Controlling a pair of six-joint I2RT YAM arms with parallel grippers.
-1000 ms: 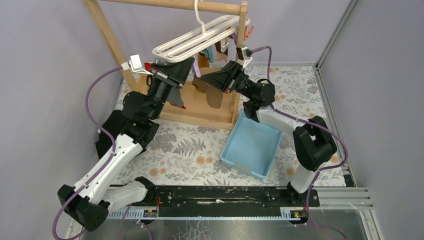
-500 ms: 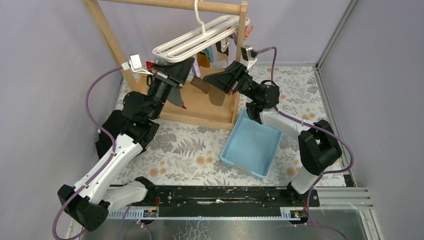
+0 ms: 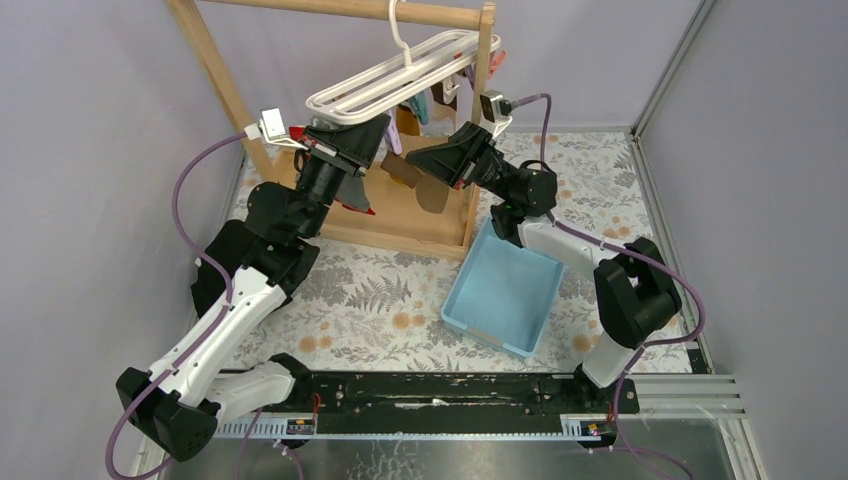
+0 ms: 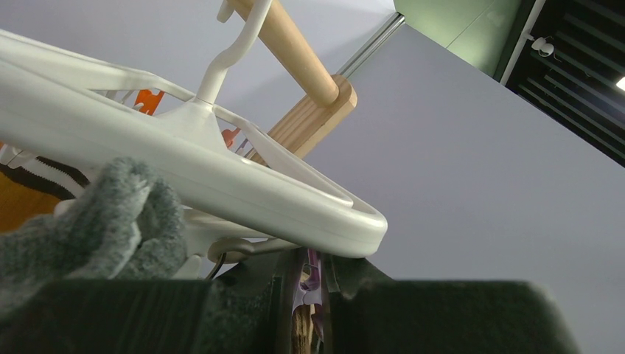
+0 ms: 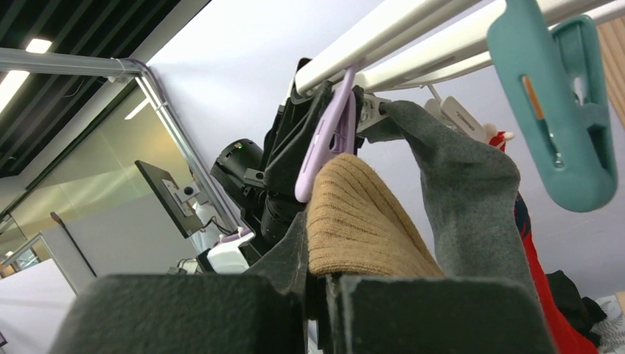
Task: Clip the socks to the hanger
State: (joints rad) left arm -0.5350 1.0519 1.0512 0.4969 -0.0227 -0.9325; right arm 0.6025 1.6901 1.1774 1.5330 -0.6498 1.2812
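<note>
The white hanger (image 3: 400, 72) hangs by its hook from the wooden rail. Just under its near end, my left gripper (image 4: 310, 267) is shut on a purple clip (image 4: 312, 274); the hanger (image 4: 221, 173) crosses right above its fingers. My right gripper (image 5: 325, 284) is shut on a tan ribbed sock (image 5: 361, 221), whose top edge sits against the lower end of the purple clip (image 5: 329, 140). From above, the right gripper (image 3: 412, 160) faces the left gripper (image 3: 378, 145), and brown sock fabric (image 3: 432, 193) dangles below it.
A grey sock (image 5: 464, 199) and a red sock (image 5: 542, 280) hang from the hanger beside the tan one. A teal clip (image 5: 553, 110) dangles at the right. The wooden stand (image 3: 215, 75) frames the hanger. A blue bin (image 3: 505, 290) sits on the floral cloth.
The right gripper has shifted slightly up and toward the hanger, carrying the sock with it. The left arm has stayed still.
</note>
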